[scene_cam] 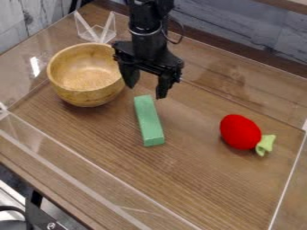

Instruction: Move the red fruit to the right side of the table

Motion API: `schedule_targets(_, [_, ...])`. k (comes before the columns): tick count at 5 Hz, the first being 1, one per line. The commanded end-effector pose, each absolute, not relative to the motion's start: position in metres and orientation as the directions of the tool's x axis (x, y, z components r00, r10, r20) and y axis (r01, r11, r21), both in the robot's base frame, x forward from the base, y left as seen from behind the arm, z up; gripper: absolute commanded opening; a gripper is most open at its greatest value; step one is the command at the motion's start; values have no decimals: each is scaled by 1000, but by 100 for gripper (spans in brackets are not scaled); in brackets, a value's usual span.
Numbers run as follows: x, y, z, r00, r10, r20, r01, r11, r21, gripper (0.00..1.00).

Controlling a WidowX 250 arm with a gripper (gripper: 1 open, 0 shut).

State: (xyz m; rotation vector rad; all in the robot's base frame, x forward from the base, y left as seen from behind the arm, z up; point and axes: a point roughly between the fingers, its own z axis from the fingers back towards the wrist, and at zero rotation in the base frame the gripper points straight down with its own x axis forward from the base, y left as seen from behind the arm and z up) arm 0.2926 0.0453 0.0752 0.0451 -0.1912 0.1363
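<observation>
The red fruit, a small toy strawberry with a pale green stem, lies on the right part of the brown wood-grain table. My black gripper hangs fingers-down over the middle of the table, just above the far end of a long green block. Its jaws stand open with nothing between them. It is well to the left of the red fruit and does not touch it.
A wooden bowl stands at the left, close beside the gripper. Low clear acrylic walls edge the table on all sides. Bare wood lies in front of the block and the fruit.
</observation>
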Motion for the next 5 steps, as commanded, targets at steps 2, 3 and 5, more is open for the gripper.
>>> schedule_targets(2, [313, 52, 109, 952, 167, 257, -183, 982, 40, 100])
schedule_targets(3, [315, 45, 113, 958, 120, 261, -132, 991, 29, 100])
schedule_targets(5, [317, 54, 108, 956, 147, 254, -157, 987, 19, 100])
